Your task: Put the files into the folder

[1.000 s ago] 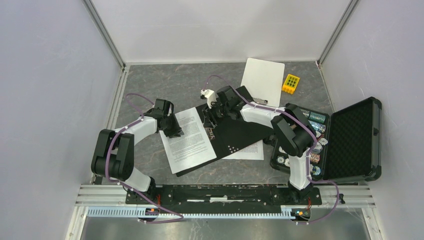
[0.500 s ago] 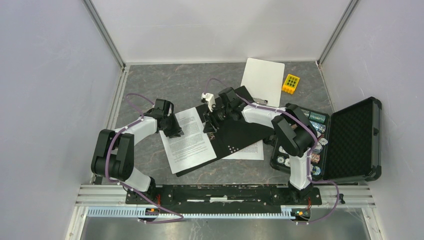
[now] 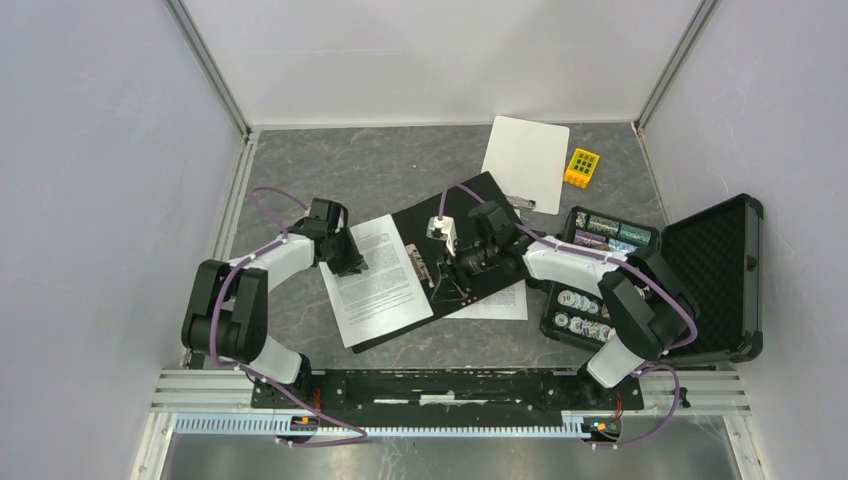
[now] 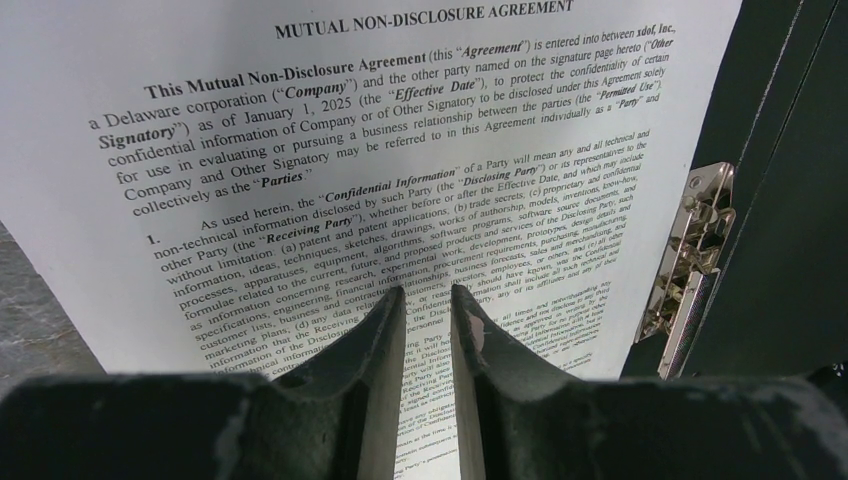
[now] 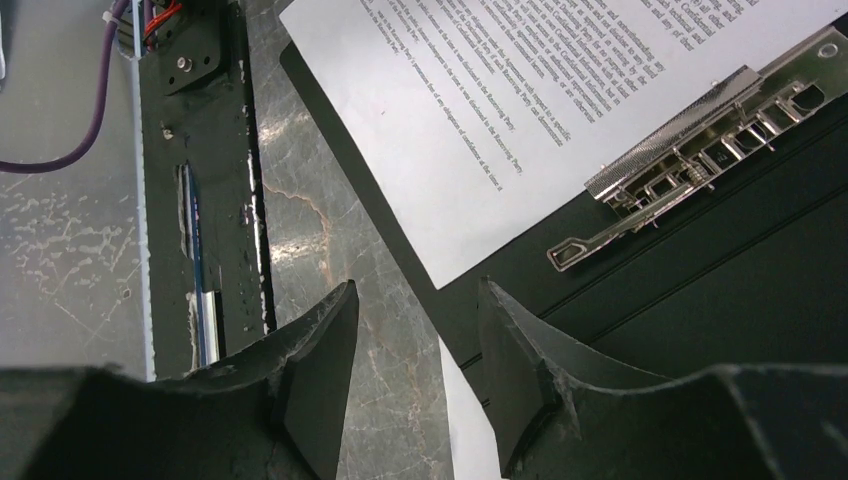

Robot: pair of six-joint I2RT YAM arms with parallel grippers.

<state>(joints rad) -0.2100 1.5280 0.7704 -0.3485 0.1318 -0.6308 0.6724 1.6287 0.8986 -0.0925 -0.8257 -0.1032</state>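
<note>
The open folder (image 3: 468,200) lies mid-surface, with one printed sheet (image 3: 378,280) on its left half and a second sheet (image 3: 495,303) under its near edge. The left gripper (image 4: 428,292) is over the printed sheet, jaws narrowly parted. The right gripper (image 5: 415,290) is released and grasps nothing.

Two arms (image 3: 285,250), one purple cable (image 3: 262,200) along each. Two grippers, namely left gripper (image 4: 428,290) and right gripper (image 5: 418,285), with two dark fingers (image 4: 370,340) apiece. Two printed sheets (image 3: 378,285). One open folder (image 5: 700,290), black inside, carrying one metal clip (image 5: 690,150). One white clipboard (image 3: 525,162). One yellow block (image 3: 582,167). One black case (image 3: 715,270), lid raised, one foam lining in the lid; small round items in its tray too small and too crowded to count. One table (image 3: 340,170) under everything. One mounting rail (image 3: 450,385) at the near edge.
</note>
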